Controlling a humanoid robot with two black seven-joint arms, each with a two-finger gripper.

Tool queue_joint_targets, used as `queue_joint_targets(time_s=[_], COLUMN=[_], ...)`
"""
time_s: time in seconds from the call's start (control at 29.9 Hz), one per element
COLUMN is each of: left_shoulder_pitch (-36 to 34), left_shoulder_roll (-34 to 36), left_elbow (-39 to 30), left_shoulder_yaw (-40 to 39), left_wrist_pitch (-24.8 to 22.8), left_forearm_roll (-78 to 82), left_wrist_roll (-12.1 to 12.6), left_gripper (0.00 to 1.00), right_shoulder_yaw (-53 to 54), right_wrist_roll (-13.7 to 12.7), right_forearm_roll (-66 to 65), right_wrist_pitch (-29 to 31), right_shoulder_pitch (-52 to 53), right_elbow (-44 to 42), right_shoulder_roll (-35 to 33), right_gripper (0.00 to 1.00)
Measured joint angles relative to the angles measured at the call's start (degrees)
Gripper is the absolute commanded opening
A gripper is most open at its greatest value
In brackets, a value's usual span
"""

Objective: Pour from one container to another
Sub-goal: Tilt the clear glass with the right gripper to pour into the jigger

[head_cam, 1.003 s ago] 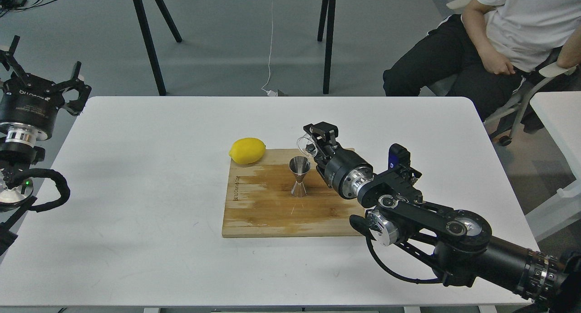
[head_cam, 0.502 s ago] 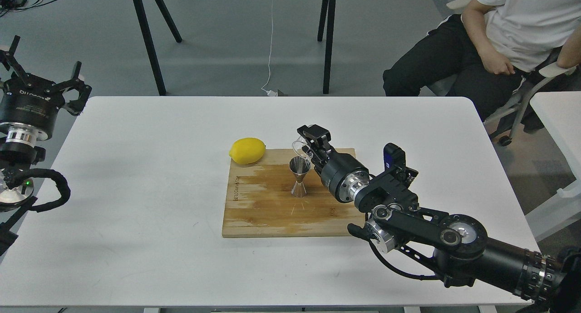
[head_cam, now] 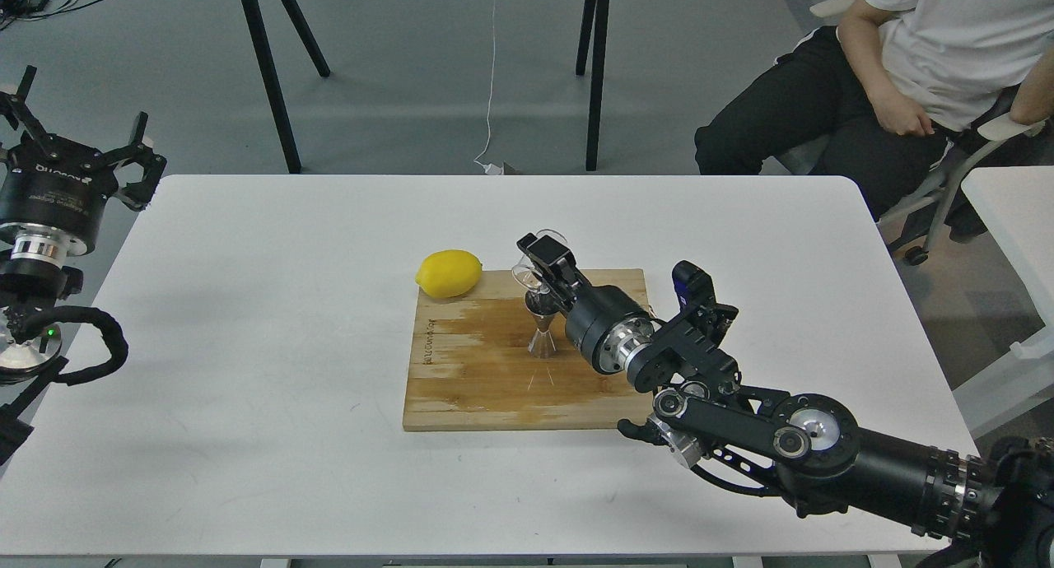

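My right gripper (head_cam: 539,263) is shut on the small clear glass cup (head_cam: 527,273) and holds it tilted right over the top of the steel jigger (head_cam: 542,337). The jigger stands upright on the wooden cutting board (head_cam: 469,370); its upper cone is partly hidden behind the cup and my gripper. Whether liquid is flowing is too small to tell. At the far left, off the table's edge, my left gripper (head_cam: 78,152) is raised with its fingers spread open and nothing in them.
A yellow lemon (head_cam: 449,273) lies at the board's far left corner. The white table (head_cam: 247,346) surrounds the board. A seated person (head_cam: 906,74) is beyond the table's far right corner, and black table legs (head_cam: 272,82) stand behind.
My right gripper has carried the glass cup leftward, from right of the jigger to directly over its mouth, tipping it further. The left arm has stayed still.
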Motion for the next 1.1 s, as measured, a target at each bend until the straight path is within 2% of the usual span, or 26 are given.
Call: queue_joint_targets(time_s=[0.87,1.0,1.1], left_shoulder_pitch=[0.2,0.4,0.4], left_shoulder_roll=[0.0,0.0,0.1], left_elbow=[0.0,0.0,0.0], left_shoulder_yaw=[0.0,0.0,0.0], left_wrist_pitch=[0.0,0.0,0.0], left_forearm_roll=[-0.1,-0.1,-0.1], left_wrist_roll=[-0.7,-0.7,-0.8], left_gripper=[1.00,1.00,1.00], right_shoulder_yaw=[-4.5,-4.0,-1.7], right_wrist_roll=[1.3,1.0,0.6], right_forearm_roll=[-7.9,-6.2,0.0], right_wrist_pitch=[0.0,0.0,0.0], right_shoulder_pitch=[1.5,1.5,1.1], right_elbow=[-0.3,0.2,1.5], right_shoulder_roll=[-3.1,-3.9,-4.6], right_gripper=[0.33,0.33,0.33])
